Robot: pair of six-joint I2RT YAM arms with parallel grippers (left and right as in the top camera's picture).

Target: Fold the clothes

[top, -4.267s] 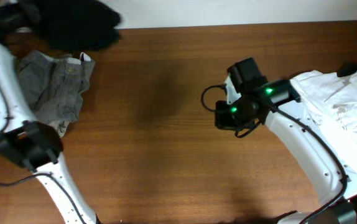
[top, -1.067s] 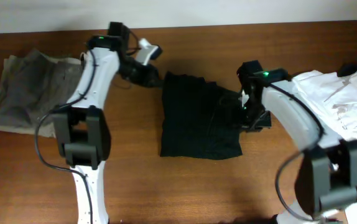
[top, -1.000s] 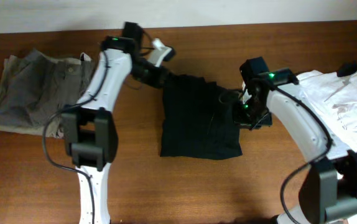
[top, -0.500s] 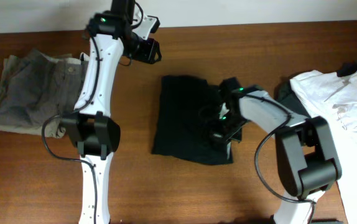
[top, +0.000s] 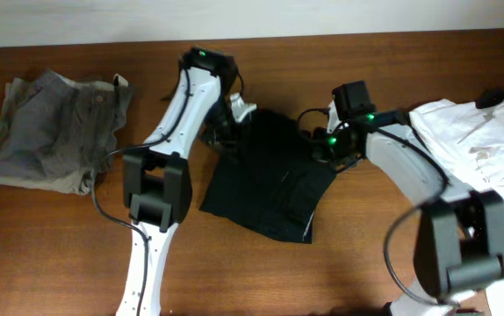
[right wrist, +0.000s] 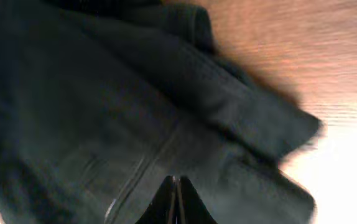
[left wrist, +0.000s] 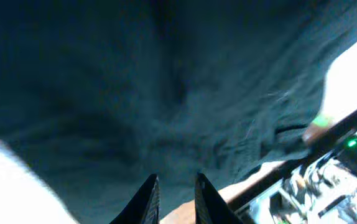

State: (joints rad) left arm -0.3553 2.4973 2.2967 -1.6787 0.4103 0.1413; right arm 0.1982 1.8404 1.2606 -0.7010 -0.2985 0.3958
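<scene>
Wooden tabletop carries several garments, and you are working the black shorts, which lie skewed and rumpled directly beneath and between both tools, so this fold looks begun but not finished. Your left tool hangs over the cloth with its jaws only slightly apart, and you cannot tell whether it pinches fabric; your right tool is closed, with no cloth visibly caught. Grey shorts well outside the left tool and the white shirt behind the right tool both look unfolded.
</scene>
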